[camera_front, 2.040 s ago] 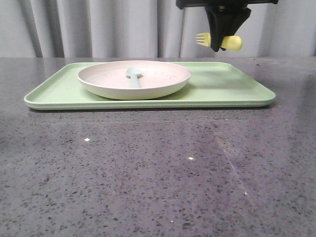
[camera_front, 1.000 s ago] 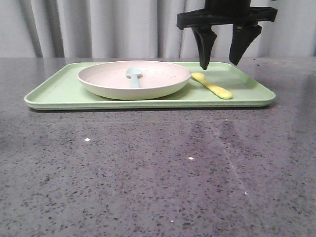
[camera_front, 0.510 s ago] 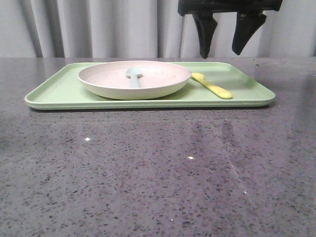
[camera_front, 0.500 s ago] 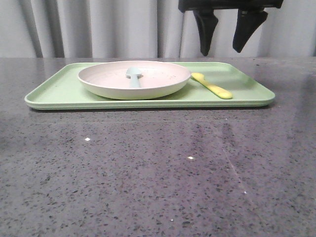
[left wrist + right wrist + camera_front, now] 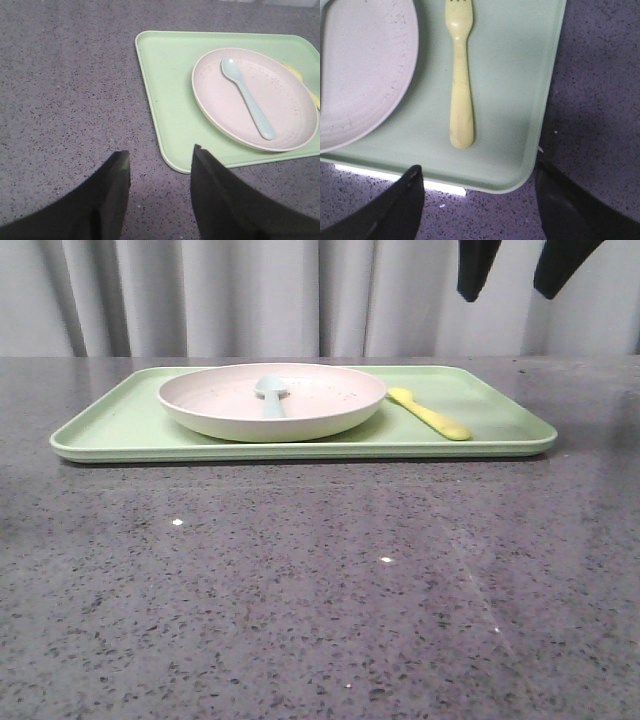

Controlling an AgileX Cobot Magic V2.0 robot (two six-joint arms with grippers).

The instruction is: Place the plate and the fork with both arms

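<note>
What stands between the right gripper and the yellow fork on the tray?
Nothing visible does. The right gripper is open and empty above the near edge of the green tray, and the fork lies flat there beside the plate, with only bare tray surface between.

Yellow fork (image 5: 459,85) lies flat on the light green tray (image 5: 520,100), tines away from the hand, handle end short of the tray's near rim. Speckled pinkish plate (image 5: 365,65) sits on the same tray just beside the fork, a narrow strip of tray between them. Right hand (image 5: 480,200) is spread wide, empty, two dark fingers (image 5: 400,210) over the tray's edge and the dark speckled tabletop (image 5: 600,75).
</note>
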